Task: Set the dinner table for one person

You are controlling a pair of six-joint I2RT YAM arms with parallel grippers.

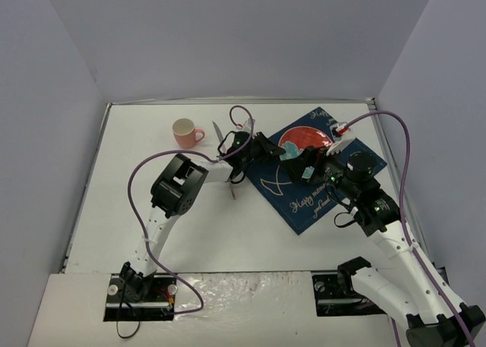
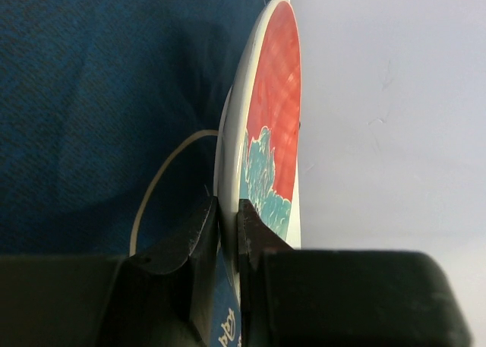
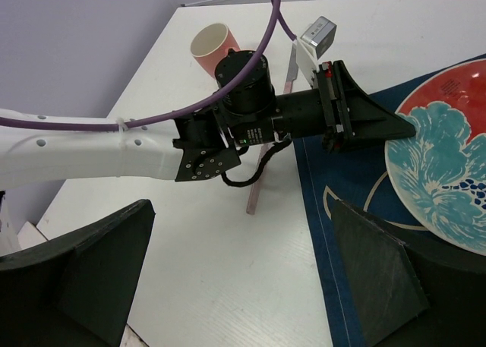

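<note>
The white surface (image 1: 250, 233) spread out under and around a navy printed cloth (image 1: 304, 203), which lay askew on its right half with one corner pointing toward the arms' bases. On the far part of that cloth sat a plate (image 1: 307, 138) with a red field and a teal flower pattern.

The left pincer (image 1: 277, 153) reached in from the cloth's left edge. In its own wrist view, its two dark fingers (image 2: 201, 233) were drawn almost together on the plate's pale rim. One finger sat on the patterned face and the other on the underside. Whether the plate rested flat on the cloth or was raised off it could not be told.

The right pincer (image 3: 241, 233) hung above the near part of the cloth with its jaws spread as wide as they went and nothing between them. From its wrist view, the cloth's left edge and the bare surface beside it showed through the gap.

Off the cloth's far left corner stood a pink cup (image 1: 184, 132), upright, with its handle turned toward the cloth. Between the cup and the cloth, just beside the cloth's left edge, lay a knife (image 1: 217, 134) with a pale blade and a pinkish handle. The left arm crossed over its middle.
</note>
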